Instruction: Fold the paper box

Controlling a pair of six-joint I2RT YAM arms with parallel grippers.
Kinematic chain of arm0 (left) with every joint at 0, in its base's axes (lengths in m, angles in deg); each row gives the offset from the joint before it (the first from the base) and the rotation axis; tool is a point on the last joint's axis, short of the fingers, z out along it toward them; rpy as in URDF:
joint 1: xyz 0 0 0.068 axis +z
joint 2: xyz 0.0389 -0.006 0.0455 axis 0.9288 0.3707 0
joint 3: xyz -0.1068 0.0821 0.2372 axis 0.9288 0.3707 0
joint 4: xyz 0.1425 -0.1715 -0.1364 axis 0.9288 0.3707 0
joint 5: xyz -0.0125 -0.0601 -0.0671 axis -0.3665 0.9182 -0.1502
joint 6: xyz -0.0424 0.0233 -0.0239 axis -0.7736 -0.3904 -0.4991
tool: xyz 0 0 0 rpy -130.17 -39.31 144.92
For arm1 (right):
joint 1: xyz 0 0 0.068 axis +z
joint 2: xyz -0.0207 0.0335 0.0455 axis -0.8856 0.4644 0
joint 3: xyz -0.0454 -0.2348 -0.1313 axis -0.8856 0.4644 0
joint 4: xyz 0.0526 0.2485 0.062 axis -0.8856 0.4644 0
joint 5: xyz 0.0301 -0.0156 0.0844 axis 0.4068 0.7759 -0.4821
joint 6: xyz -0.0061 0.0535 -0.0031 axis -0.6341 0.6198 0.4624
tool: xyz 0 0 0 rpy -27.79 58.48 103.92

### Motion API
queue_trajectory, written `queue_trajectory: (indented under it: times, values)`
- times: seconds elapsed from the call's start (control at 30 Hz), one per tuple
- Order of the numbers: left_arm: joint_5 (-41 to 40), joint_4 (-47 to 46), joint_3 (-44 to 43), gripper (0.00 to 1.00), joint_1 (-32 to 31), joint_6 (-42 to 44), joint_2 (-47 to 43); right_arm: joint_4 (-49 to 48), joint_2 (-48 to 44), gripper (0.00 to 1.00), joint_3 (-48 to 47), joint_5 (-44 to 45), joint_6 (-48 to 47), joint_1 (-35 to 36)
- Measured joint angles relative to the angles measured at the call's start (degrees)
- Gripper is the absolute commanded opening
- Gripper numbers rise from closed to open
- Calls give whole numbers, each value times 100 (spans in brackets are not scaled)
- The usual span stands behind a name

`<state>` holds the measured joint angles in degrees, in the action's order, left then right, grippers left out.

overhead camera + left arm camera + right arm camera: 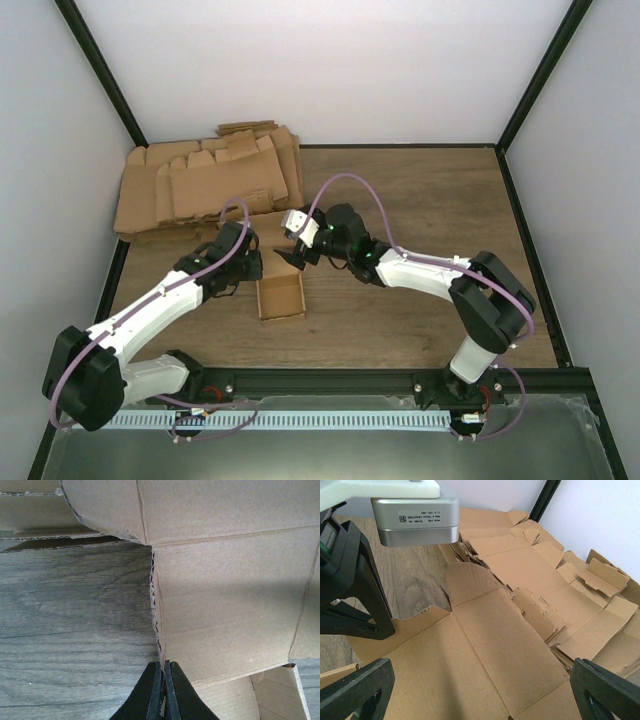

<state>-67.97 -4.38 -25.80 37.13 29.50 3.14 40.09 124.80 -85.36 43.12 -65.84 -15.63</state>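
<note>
The paper box [281, 296] is a brown cardboard piece lying on the wooden table between the arms. Its near part stands up as an open tray and its far part is raised off the table. My left gripper [254, 267] is shut on the box's left edge. The left wrist view shows both fingers pinched on that corrugated edge [164, 664], with the box panel [225, 605] to the right. My right gripper [289, 258] hovers open over the box's far part. In the right wrist view [482, 667] its fingers are spread wide above a flat creased panel [490, 650], holding nothing.
A big untidy pile of flat cardboard blanks [200, 185] lies at the back left, just beyond the box; it also shows in the right wrist view [570, 590]. Black frame posts and white walls enclose the table [430, 200]. The left arm's wrist [350, 580] is close beside the right gripper.
</note>
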Motion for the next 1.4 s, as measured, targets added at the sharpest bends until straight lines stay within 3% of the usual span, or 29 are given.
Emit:
queue_trajectory:
  times: [0.4, 0.87, 1.17, 1.4]
  values:
    - [94, -4, 33, 4, 0, 13, -52, -55, 26, 100, 9, -33, 114, 0]
    - [623, -485, 151, 4, -20, 72, 46, 20, -1648, 100, 866, 570, 1700, -118]
    - [682, -706, 173, 4, -170, 114, 44, 1274, -2011, 95, 935, 688, 2940, -494]
    - [522, -887, 173, 4, -487, 166, 44, 2076, -2253, 100, 938, 758, 3598, -610]
